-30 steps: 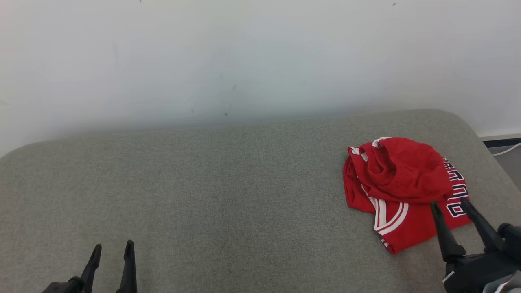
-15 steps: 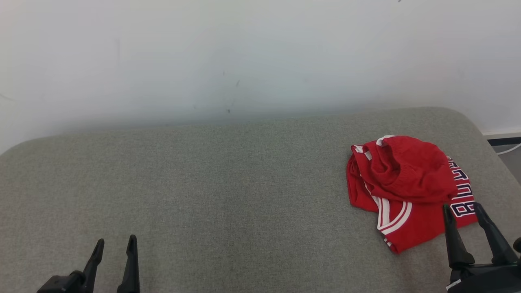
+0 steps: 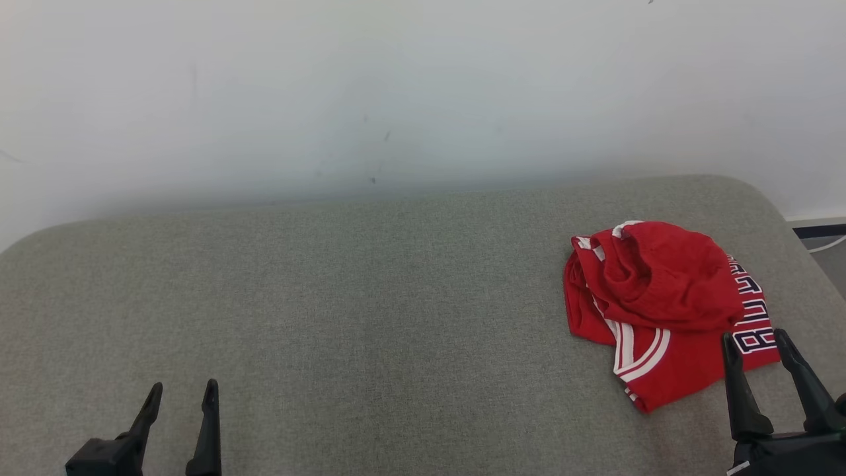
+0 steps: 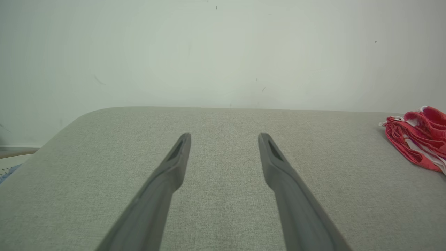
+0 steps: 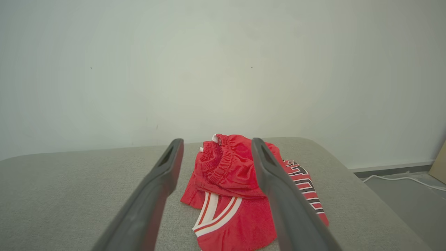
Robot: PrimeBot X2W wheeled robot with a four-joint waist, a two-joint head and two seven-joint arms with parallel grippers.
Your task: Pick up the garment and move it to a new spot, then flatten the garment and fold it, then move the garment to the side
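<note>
A red garment (image 3: pixel 661 311) with white stripes and dark lettering lies crumpled at the right of the grey cushioned surface (image 3: pixel 370 311). My right gripper (image 3: pixel 755 337) stands open at the garment's near right edge, its fingertips just over the lettering, nothing between them. In the right wrist view the garment (image 5: pixel 233 181) lies ahead between the spread fingers of the right gripper (image 5: pixel 215 140). My left gripper (image 3: pixel 182 389) is open at the lower left, far from the cloth. The left wrist view has the left gripper (image 4: pixel 224 135) open over bare fabric, the garment (image 4: pixel 420 137) at its right edge.
A pale wall (image 3: pixel 396 92) rises behind the surface. The surface's rounded right edge drops to a floor with a white cable (image 5: pixel 400 179) and a dark baseboard (image 3: pixel 819 231). Wide bare fabric stretches left of the garment.
The right gripper has moved slightly to the right, still at the garment's lettered corner. The view shifted slightly. The garment lies as before.
</note>
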